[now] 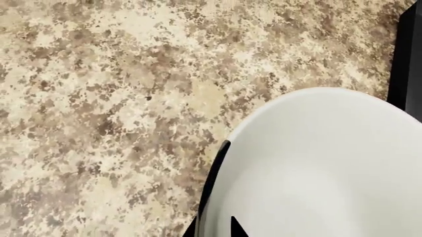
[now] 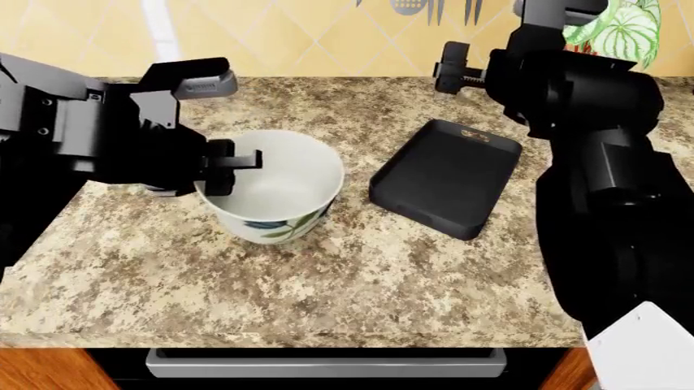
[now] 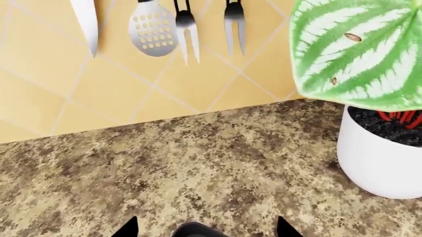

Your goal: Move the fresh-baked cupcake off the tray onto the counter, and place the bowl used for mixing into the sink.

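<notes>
The white bowl with leaf motifs is held tilted above the speckled counter, left of the black tray. My left gripper is shut on the bowl's left rim, one finger inside and one outside. The left wrist view shows the fingertips astride the rim of the bowl, with the tray's edge beyond. The tray looks empty. My right gripper is open above the tray's far corner, over the counter. The cupcake is out of view, and the dark sink shows in part at the left edge.
A white plant pot with big green leaves stands at the back right by the yellow tiled wall. Utensils hang on that wall. The counter's front edge runs above an oven handle. My right arm rises beside the tray.
</notes>
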